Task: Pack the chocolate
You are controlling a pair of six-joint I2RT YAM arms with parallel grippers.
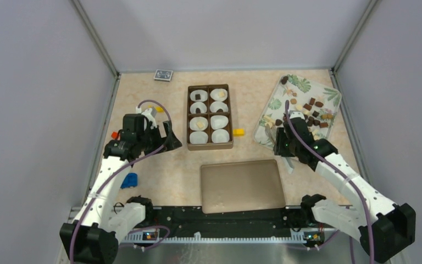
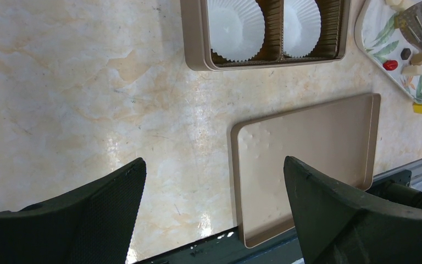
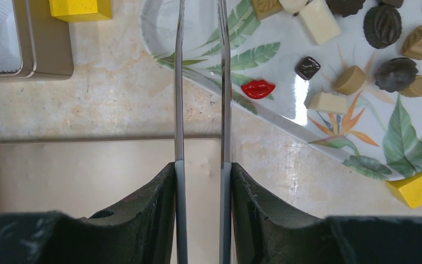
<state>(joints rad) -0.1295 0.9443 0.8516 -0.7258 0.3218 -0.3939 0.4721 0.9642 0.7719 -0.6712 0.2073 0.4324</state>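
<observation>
The chocolate pieces (image 1: 311,110), dark, mid brown and cream, lie scattered on a leaf-print tray (image 1: 329,91); they also show in the right wrist view (image 3: 382,25). My right gripper (image 1: 282,144) (image 3: 200,168) is shut on metal tongs (image 3: 178,82), whose blades reach over the tray's near left edge with nothing seen between them. The brown box (image 1: 209,147) holds white paper cups, some with a piece inside. My left gripper (image 1: 170,140) (image 2: 214,165) is open and empty, left of the box.
The flat brown lid (image 1: 242,186) (image 2: 307,165) lies near the front edge. A yellow block (image 1: 238,132) sits between box and tray, another (image 3: 417,187) by the tray. A blue item (image 1: 129,180), a red lips piece (image 3: 257,88) and a card deck (image 1: 163,75) are also there.
</observation>
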